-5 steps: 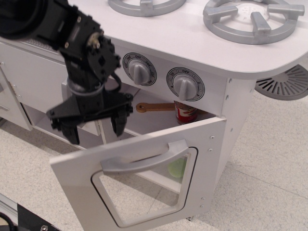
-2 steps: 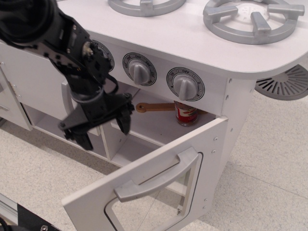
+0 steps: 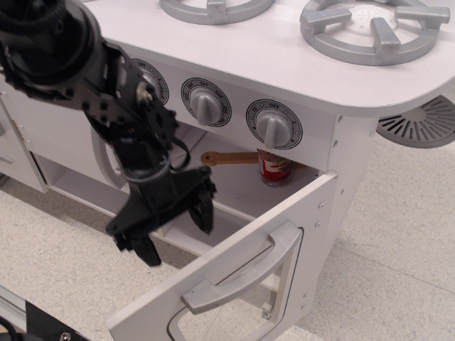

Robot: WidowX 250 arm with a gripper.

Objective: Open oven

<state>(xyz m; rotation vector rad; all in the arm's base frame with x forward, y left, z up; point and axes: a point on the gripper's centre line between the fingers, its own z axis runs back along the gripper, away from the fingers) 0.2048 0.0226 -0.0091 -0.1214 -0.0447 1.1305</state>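
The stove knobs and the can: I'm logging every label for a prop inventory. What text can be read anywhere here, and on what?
"OFF" at the top of the middle knob dial.
"OFF" at the top of the right knob dial.
The other dial markings are too small to read.
The left knob dial is mostly hidden by the arm.
The red can label is blurred, unreadable.

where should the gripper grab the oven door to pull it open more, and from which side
Probably the grey bar handle on the oven door. It stands off the door's outer face, leaving a gap for a finger. Come from that outer side, one finger over and one under the bar. The gripper hangs open behind the door.
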